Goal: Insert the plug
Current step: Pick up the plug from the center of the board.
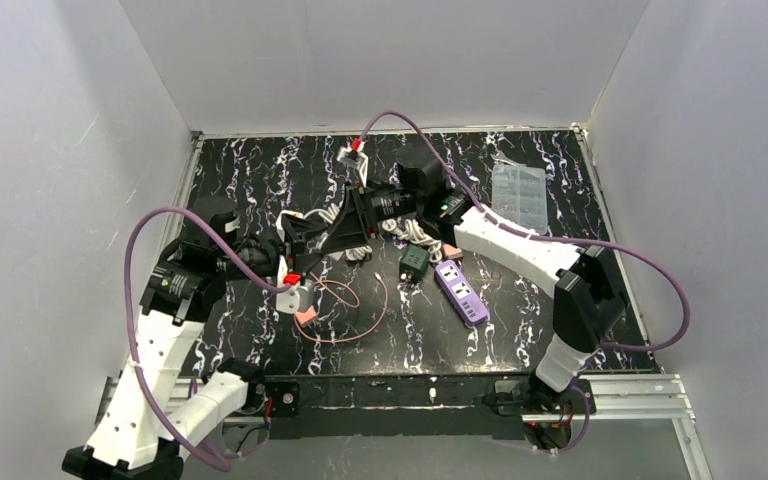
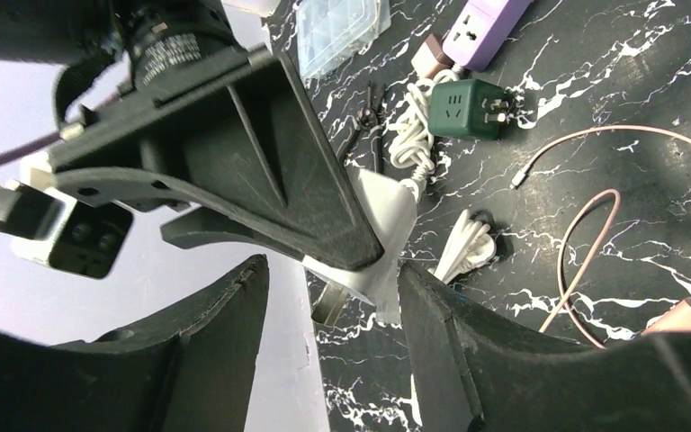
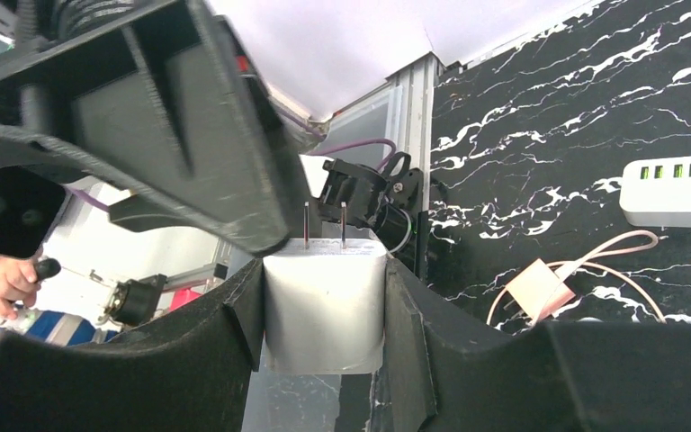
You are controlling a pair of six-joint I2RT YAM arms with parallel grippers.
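My right gripper point(image 1: 345, 238) point(image 3: 324, 270) is shut on a white two-prong plug point(image 3: 324, 306), held above the table's middle with the prongs pointing away from the wrist. My left gripper point(image 1: 305, 238) point(image 2: 333, 297) is open right against it. In the left wrist view the plug point(image 2: 382, 225) sticks out past the right gripper's fingers point(image 2: 261, 162) and its corner touches my left gripper's right finger. A white power strip point(image 3: 675, 191) with green ports lies on the table at the right of the right wrist view. I cannot make it out in the top view.
A purple power strip point(image 1: 460, 290) point(image 2: 486, 22), a green adapter cube point(image 1: 414, 259) point(image 2: 468, 108) and coiled white cables point(image 1: 420, 235) lie right of centre. A pink charger point(image 1: 305, 315) point(image 3: 535, 286) with a looped cable lies near the front. A clear box point(image 1: 518, 195) sits back right.
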